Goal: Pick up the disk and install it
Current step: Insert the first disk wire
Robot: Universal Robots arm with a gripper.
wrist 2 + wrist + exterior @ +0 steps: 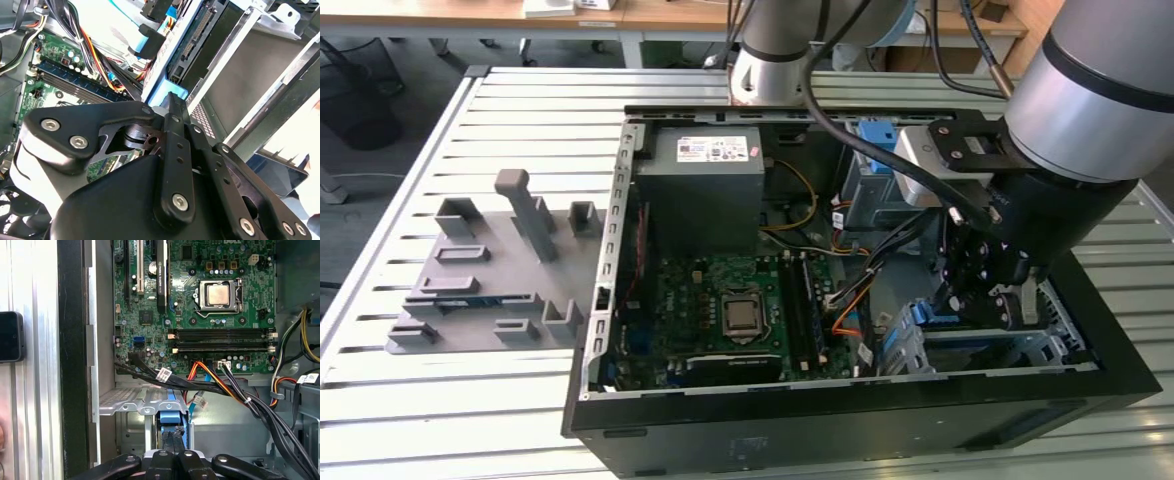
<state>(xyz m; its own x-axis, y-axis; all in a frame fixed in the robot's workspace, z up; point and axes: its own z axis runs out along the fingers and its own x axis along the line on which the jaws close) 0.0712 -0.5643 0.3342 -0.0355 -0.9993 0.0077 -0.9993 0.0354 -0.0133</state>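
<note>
"Blue bracket, right at your gripper [171,436]! Your disk [172,419] stood on edge in the cage [127,401], low in the case [854,425] on the exterior view's right."

"And your fingers [166,442] were pressed together, tips on that bracket. Whether they nipped a lip of it or only leaned on it, I could not tell."

"So what could have bitten you here?"

"Cables [225,385]. That bundle ran across just beside the cage, between it and the board [200,290]. A push with a loop in the way would, I'd judge, have trapped one or stopped the disk short."

"And a skewed push?"

"Likely a jam. With so narrow a contact, your disk could have cocked in the cage, or the tips could have skidded off the plastic."

"Your arm [1101,90]?"

"It leaned in from the exterior view's right, wrist pointed steeply down into the case, gripper low beside the cage wall."
</note>
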